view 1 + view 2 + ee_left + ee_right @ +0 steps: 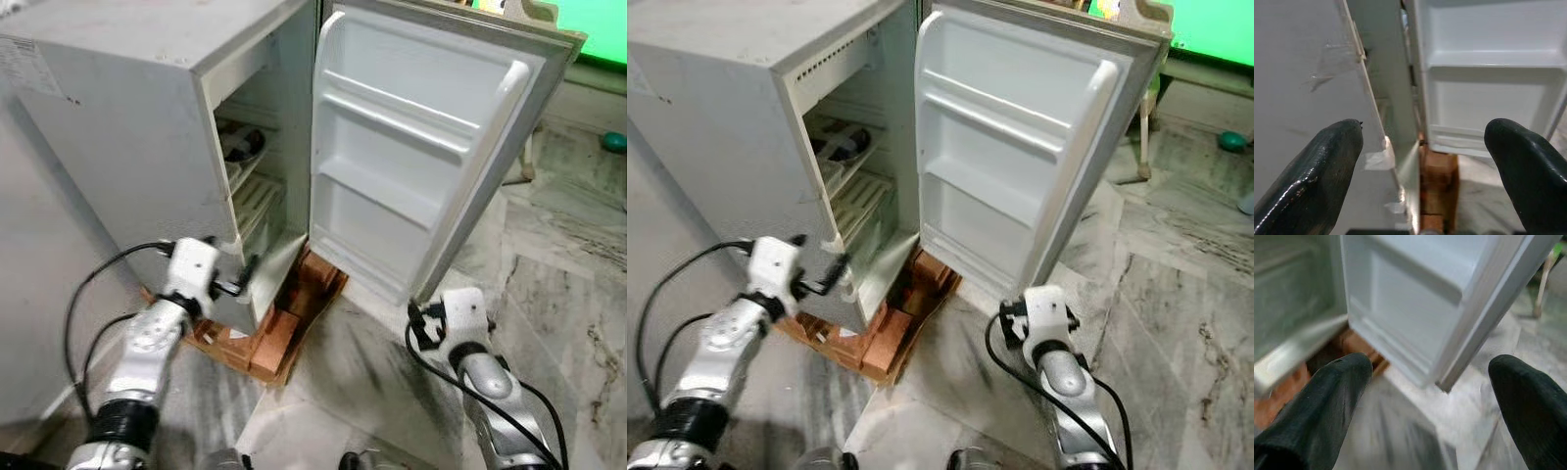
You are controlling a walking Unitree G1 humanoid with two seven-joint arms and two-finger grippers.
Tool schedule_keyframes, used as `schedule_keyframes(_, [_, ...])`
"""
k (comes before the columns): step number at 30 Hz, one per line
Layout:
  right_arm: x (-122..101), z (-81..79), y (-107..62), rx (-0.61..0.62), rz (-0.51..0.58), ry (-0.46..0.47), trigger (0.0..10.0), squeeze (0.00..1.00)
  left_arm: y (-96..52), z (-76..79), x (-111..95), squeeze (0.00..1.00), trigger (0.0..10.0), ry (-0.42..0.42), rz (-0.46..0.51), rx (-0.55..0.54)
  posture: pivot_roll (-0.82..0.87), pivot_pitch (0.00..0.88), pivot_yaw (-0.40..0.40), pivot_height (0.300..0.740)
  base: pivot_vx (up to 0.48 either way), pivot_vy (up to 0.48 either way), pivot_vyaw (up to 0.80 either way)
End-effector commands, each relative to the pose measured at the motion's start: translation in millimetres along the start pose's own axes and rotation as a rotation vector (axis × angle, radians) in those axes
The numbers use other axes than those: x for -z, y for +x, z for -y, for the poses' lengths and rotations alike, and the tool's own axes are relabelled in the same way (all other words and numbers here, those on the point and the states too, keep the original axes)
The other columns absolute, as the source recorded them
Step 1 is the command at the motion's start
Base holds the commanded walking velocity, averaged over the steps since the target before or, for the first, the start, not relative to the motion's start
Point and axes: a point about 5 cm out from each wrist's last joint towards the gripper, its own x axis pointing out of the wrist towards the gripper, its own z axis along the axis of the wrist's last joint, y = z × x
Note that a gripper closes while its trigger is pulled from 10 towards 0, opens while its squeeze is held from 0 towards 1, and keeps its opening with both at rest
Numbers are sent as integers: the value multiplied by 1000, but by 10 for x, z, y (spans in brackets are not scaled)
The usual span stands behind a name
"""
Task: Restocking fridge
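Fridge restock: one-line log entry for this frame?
white mini fridge: door open, door shelves bare | left gripper: open, at cabinet edge | right gripper: open, below door

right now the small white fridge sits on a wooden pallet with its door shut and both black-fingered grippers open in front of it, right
Not quite: the white fridge door is swung wide open, as the left eye view shows, baring its empty moulded shelves. The rest holds: the small white fridge sits on the wooden pallet, and the left gripper and right gripper are both open.

2 silver arms, white wrist blocks, looping black cables, glossy black gripper fingers (1327,166)
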Motion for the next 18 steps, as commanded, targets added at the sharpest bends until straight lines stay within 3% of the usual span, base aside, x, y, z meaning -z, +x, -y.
schedule_keyframes(1, [-53, 61, -12, 28, 35, 21, 10000, 0, -37, 23, -21, 0, 10000, -5, 14, -8, 22, 9, -20, 740, 0, -424, -800])
schedule_keyframes(10, [-158, 44, -13, 30, 104, 41, 10000, 0, -216, 59, 74, 0, 10000, -6, -20, -62, 6, 0, -40, 740, 259, -381, -800])
schedule_keyframes(18, [-300, 2, 16, 24, 177, 56, 10000, 0, -137, 80, 42, 0, 10000, 9, -17, -88, 4, 0, -35, 740, 432, -68, -800])
